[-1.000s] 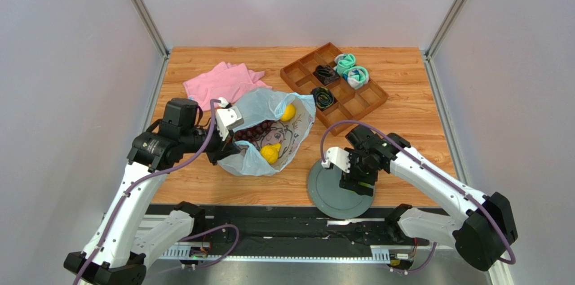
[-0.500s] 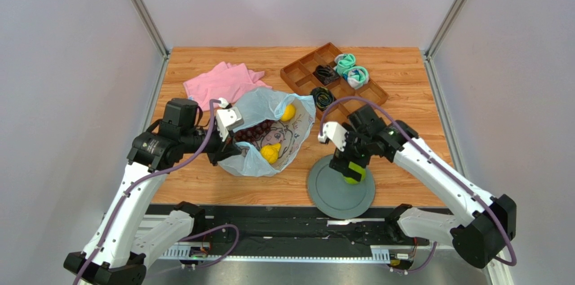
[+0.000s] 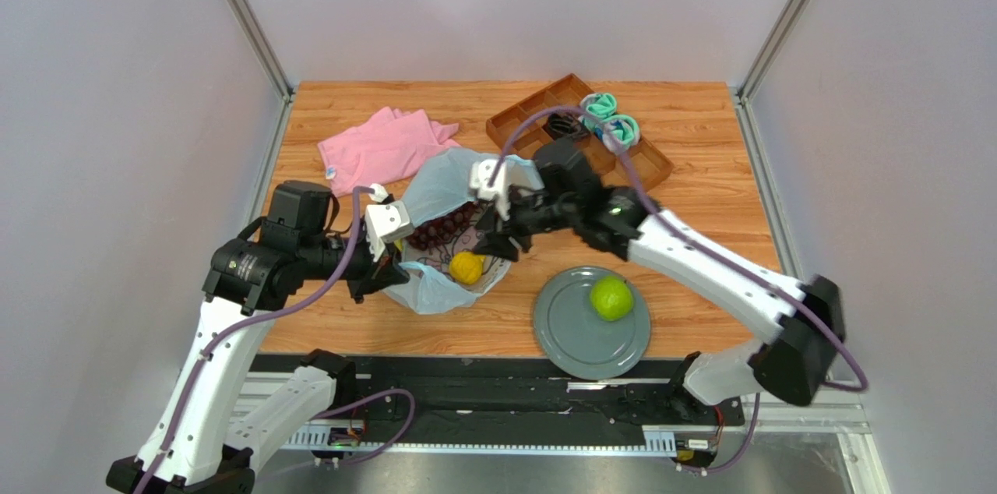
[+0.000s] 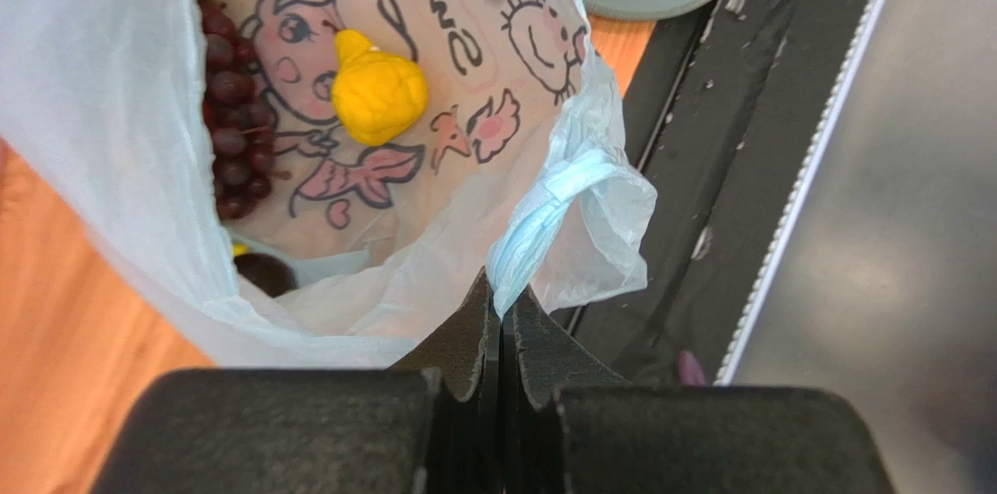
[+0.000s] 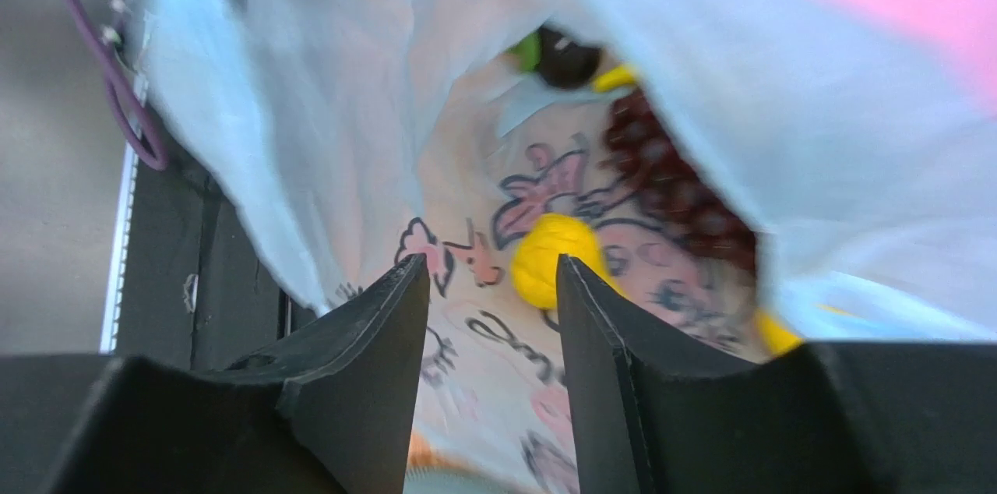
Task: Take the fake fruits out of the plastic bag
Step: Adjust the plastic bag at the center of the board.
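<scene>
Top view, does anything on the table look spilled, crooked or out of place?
Nothing is spilled. The wooden tray sits skewed to the table edges, and the pink cloth lies crumpled. The green apple rests on the grey plate; a lemon and grapes lie inside the plastic bag.

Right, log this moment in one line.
left gripper: shut on pale-blue plastic bag | right gripper: open at bag mouth | lime-green plastic apple: on round grey plate

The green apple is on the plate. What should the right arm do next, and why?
Probably slide the right jaws a bit deeper into the bag and close on the yellow lemon. They stand open at the bag's mouth with that lemon just ahead, the left jaws pinch the handle to hold the bag open, and grapes wait inside too.
</scene>
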{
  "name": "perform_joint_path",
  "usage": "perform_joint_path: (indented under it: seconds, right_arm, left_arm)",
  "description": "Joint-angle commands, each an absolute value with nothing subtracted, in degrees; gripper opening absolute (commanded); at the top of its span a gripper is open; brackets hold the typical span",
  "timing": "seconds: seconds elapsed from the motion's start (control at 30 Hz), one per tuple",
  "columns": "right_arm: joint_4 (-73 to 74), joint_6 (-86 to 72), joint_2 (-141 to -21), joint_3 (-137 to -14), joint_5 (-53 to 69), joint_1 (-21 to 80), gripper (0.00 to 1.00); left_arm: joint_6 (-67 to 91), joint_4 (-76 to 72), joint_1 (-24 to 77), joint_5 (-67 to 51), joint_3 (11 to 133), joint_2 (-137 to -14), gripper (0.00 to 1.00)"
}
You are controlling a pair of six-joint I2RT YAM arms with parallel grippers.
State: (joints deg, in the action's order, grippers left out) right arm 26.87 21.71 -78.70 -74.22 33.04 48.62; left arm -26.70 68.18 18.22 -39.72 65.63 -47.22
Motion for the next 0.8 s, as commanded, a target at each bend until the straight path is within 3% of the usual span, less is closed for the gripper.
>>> perform_joint_path:
  seconds: [0.0, 0.2, 0.33, 0.4, 0.43, 0.53, 0.7, 0.77]
  right_arm:
    - [10.92, 17.50, -87.17, -64.18, 31.21, 55.00, 0.48]
    - [6.24, 7.57, -89.30, -60.38, 24.00, 56.07, 0.51]
    - [4.57, 3.26, -89.56, -61.78, 19.26, 55.90, 0.61]
    - [4.31, 2.29, -90.17, -62.49, 18.81, 55.99, 0.66]
    - [3.96, 1.24, -90.70, -62.75, 17.68, 55.99, 0.74]
    - [3.78, 0.62, -93.95, -64.51, 16.18, 55.99, 0.85]
    - [5.36, -1.93, -102.90, -69.86, 10.21, 55.99, 1.00]
    - [6.15, -1.94, -105.46, -72.94, 7.56, 55.99, 1.00]
  left_arm:
    - [-39.09, 74.87, 17.84, -35.44, 68.65, -45.80, 0.00]
    - [-57.63, 78.74, 17.84, -26.37, 59.87, -31.95, 0.00]
    - [-62.92, 81.81, 17.84, -26.28, 55.73, -24.44, 0.00]
    - [-63.90, 82.61, 17.84, -26.45, 54.24, -23.65, 0.00]
    - [-63.55, 82.62, 17.84, -26.37, 53.97, -23.73, 0.00]
    - [-62.06, 82.09, 17.84, -26.45, 53.53, -24.69, 0.00]
    - [-59.86, 80.78, 17.93, -27.51, 53.53, -26.10, 0.00]
    - [-59.15, 80.25, 17.84, -27.42, 53.53, -26.37, 0.00]
